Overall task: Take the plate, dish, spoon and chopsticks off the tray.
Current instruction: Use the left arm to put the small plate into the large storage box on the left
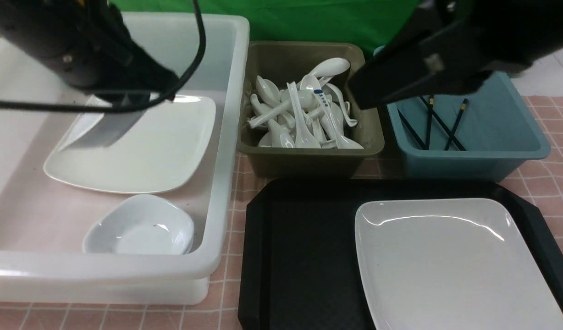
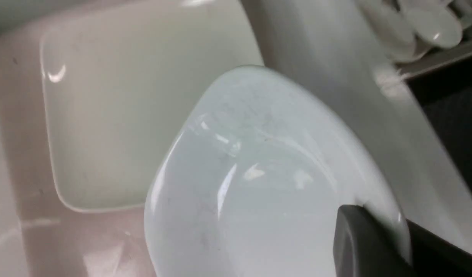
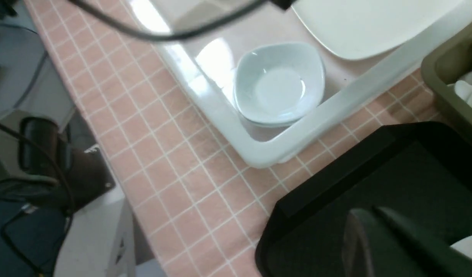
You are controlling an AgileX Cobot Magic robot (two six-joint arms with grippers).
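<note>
The large white square plate [image 1: 446, 256] lies on the right half of the black tray [image 1: 300, 256]. My left gripper [image 2: 389, 227] is shut on the rim of a small pale dish [image 2: 259, 173] and holds it above a second plate [image 1: 144, 146] inside the white bin [image 1: 226, 151]. In the front view the held dish [image 1: 102, 130] hangs under the left gripper [image 1: 125, 98]. The blue-tipped spoon [image 1: 319, 98] lies on the spoon pile in the olive bin [image 1: 309, 162]. Thin black chopsticks [image 1: 409, 130] lie in the teal bin [image 1: 483, 160]. My right gripper [image 1: 355, 94] hovers over the black tray, shut and empty; it also shows in the right wrist view [image 3: 364, 219].
Another small dish [image 1: 139, 227] sits in the white bin's near corner; in the right wrist view [image 3: 278, 84] it rests on a second one. Sticks with gold bands [image 1: 462, 110] share the teal bin. A pink checked cloth [image 1: 231, 220] covers the table.
</note>
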